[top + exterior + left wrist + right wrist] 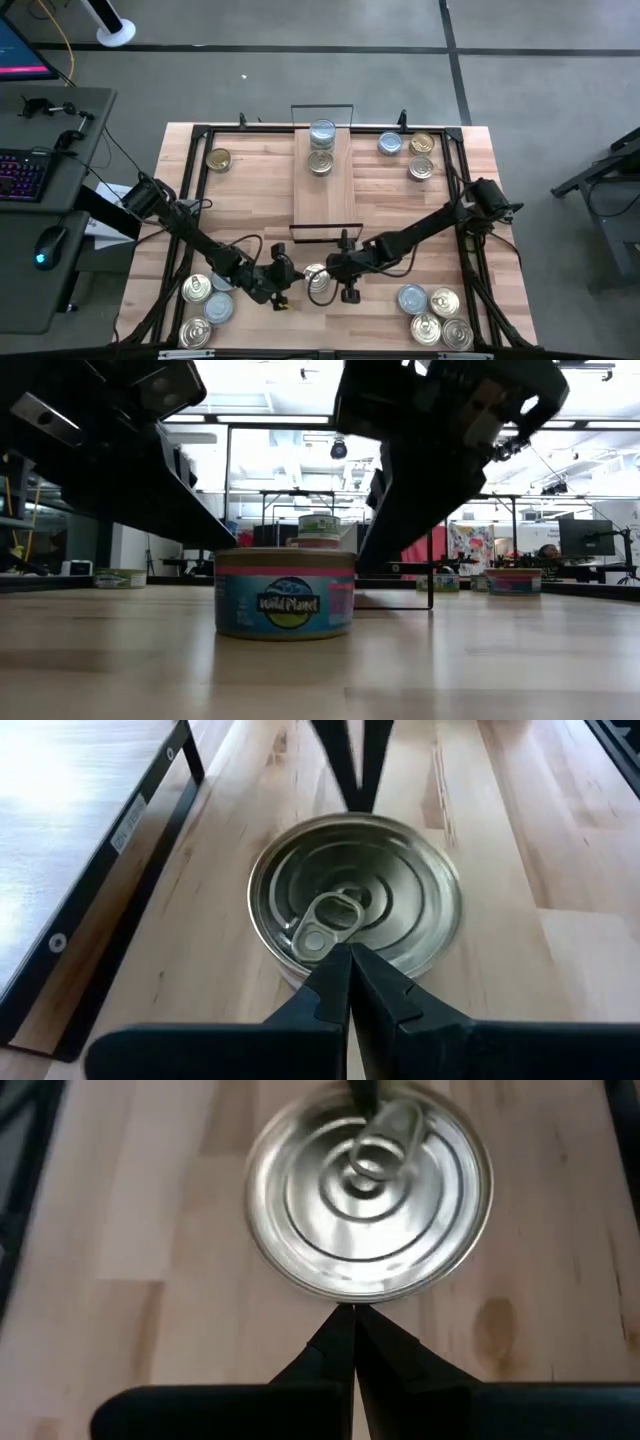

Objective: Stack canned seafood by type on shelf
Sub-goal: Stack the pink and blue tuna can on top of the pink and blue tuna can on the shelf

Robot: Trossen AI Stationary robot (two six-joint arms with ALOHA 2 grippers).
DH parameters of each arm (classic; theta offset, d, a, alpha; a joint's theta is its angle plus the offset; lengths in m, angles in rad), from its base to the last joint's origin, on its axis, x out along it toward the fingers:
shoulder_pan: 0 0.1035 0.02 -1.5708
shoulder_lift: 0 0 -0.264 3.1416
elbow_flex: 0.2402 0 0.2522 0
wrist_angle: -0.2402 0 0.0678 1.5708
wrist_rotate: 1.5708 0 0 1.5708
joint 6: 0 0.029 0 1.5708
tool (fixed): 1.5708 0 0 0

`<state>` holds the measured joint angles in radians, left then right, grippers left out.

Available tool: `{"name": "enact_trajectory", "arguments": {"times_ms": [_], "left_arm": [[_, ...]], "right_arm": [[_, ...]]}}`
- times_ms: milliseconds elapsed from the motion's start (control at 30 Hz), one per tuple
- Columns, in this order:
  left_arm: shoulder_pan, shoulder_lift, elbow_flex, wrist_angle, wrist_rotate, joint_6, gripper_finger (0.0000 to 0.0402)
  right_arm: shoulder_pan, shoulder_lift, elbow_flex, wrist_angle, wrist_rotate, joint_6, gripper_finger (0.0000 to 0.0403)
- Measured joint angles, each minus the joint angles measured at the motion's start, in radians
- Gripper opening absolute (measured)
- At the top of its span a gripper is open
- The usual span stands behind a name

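1. Just off the near short end of the shelf, as seen from above, a single tin is flanked by the left gripper and the right gripper, both clenched and empty; two tins are stacked at the shelf's far end, and loose groups of tins are spread to either side of the shelf on the tabletop
2. At table height, the single tin is seen upright in front of the shelf, with dark arm bodies overhead
3. Past the left gripper, whose fingers are pressed together, the tin's silver lid is seen beside the shelf's black frame
4. Past the right gripper, likewise clenched on nothing, the same lid is seen just beyond the fingertips
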<state>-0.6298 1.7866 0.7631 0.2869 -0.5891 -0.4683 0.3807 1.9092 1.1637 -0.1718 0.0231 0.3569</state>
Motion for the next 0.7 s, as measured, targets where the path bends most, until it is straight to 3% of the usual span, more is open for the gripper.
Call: {"name": "enact_trajectory", "arguments": {"times_ms": [433,700], "left_arm": [[-0.022,0.001,0.000,-0.033,-0.006,-0.067,0.0000],[-0.033,0.097,-0.002,0.050,-0.008,-0.135,0.0000]], "right_arm": [[0.041,-0.012,0.097,0.058,0.001,-0.063,0.0000],[0.023,-0.013,0.145,0.048,0.047,-0.112,0.0000]]}}
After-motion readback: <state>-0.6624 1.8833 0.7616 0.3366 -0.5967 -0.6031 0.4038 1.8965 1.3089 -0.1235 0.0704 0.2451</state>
